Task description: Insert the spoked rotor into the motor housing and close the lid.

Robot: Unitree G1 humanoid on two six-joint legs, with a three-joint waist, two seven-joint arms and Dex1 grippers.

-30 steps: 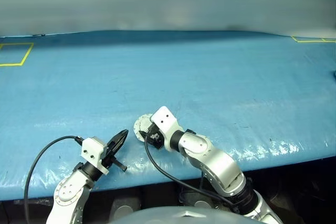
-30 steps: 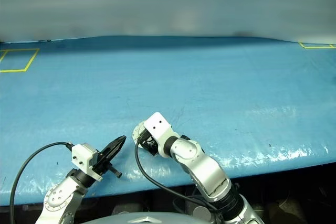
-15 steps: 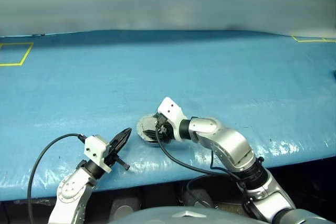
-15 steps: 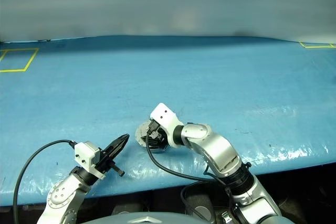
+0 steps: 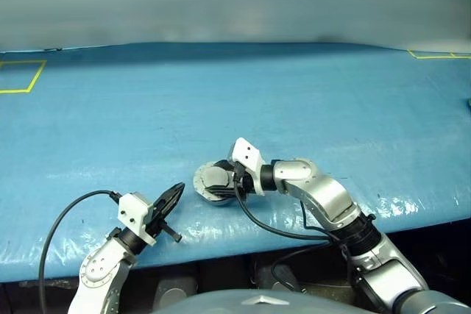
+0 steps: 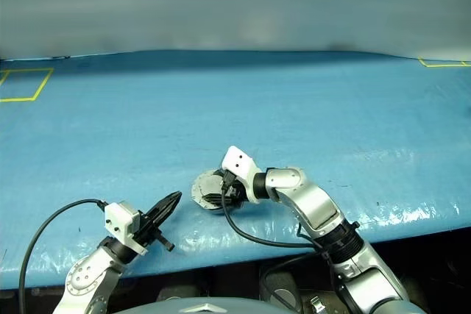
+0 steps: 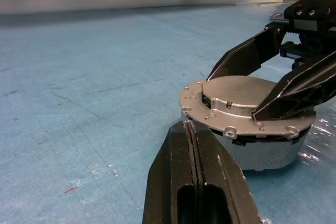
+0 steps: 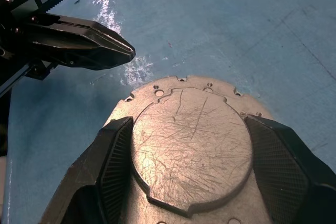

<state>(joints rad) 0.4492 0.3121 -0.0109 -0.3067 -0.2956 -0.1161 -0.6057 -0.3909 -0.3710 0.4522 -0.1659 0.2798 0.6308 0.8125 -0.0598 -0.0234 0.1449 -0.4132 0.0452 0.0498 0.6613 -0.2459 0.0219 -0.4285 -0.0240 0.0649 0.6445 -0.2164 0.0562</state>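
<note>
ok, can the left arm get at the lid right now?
Probably not cleanly: the right tool already straddles the lid with a finger on each side. The shut left tool sits close by, nothing between.

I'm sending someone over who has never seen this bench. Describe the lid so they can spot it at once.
Start at the blue table and go to its near edge, around the middle. There the right gripper has its black fingers on either side of the lid, a round grey scratched disc with a raised centre and small holes around its flange, sitting on the motor housing.
</note>
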